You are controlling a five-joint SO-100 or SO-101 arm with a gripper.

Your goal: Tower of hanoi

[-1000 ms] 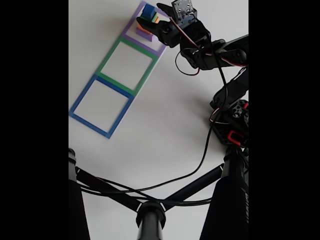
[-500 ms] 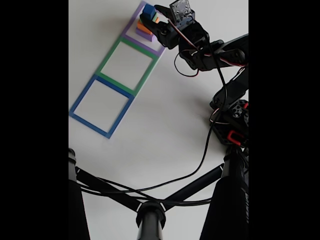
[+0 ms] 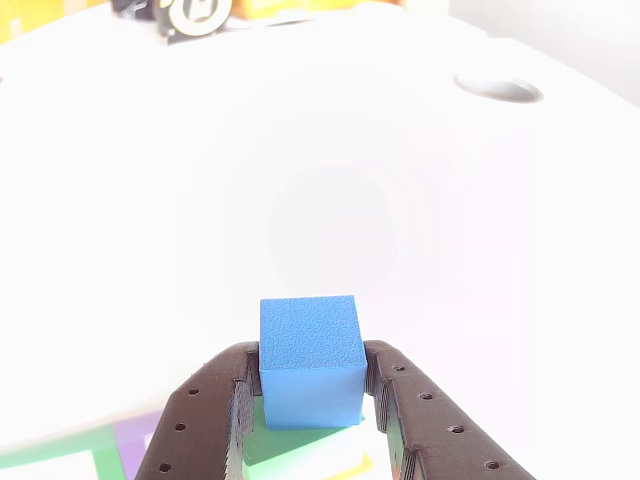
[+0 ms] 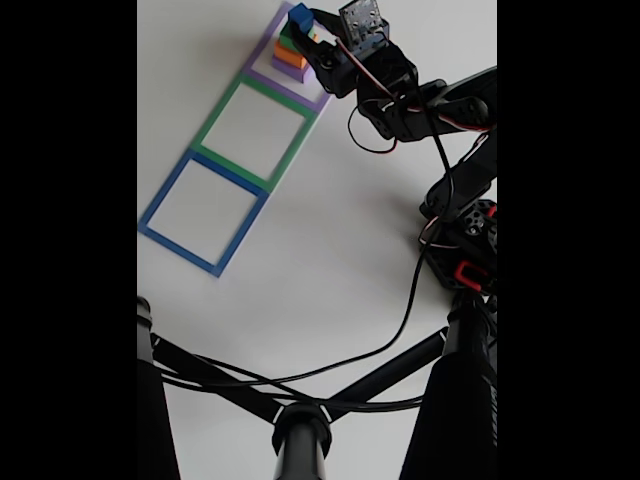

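- Gripper (image 3: 310, 400) is clamped on the blue cube (image 3: 310, 360), just above the green cube (image 4: 288, 42) of the stack in the purple outline (image 4: 312, 100).
- We lift straight up to clear the stack, grip firm, then carry it sideways.

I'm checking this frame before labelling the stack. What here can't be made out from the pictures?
- Other view: the green block under the blue cube is mostly covered by the cube and the fingers, and cut by the bottom edge.
- Fixed view: the stack, with its orange block, is too small to tell whether the blue cube has lifted clear.
- Fixed view: the purple square outline is partly covered by the gripper.
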